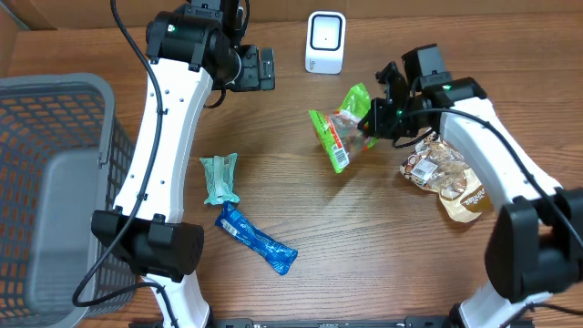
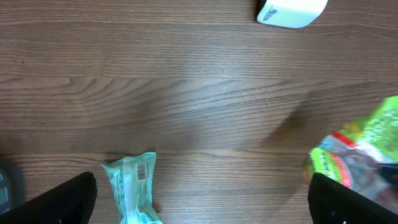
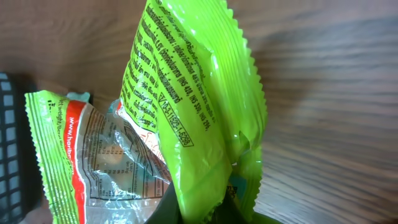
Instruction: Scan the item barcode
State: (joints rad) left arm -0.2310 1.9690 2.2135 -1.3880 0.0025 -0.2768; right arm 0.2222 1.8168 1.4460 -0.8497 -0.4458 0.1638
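Note:
A green snack bag [image 1: 340, 129] with a clear window hangs above the table, below the white scanner [image 1: 325, 42]. My right gripper [image 1: 376, 118] is shut on the bag's right end. In the right wrist view the bag [image 3: 186, 106] fills the frame, pinched at the bottom by the gripper [image 3: 205, 210]; I see printed text but no clear barcode. My left gripper [image 1: 260, 68] stands open and holds nothing, high at the back left of the scanner. In its wrist view the gripper [image 2: 205, 205] looks down on a teal packet [image 2: 132, 186], the scanner [image 2: 291, 11] and the green bag [image 2: 367, 149].
A grey mesh basket [image 1: 91, 100] stands at the left edge. A teal packet [image 1: 219, 178] and a blue packet [image 1: 255, 239] lie left of centre. A brown cookie bag [image 1: 446, 178] lies under the right arm.

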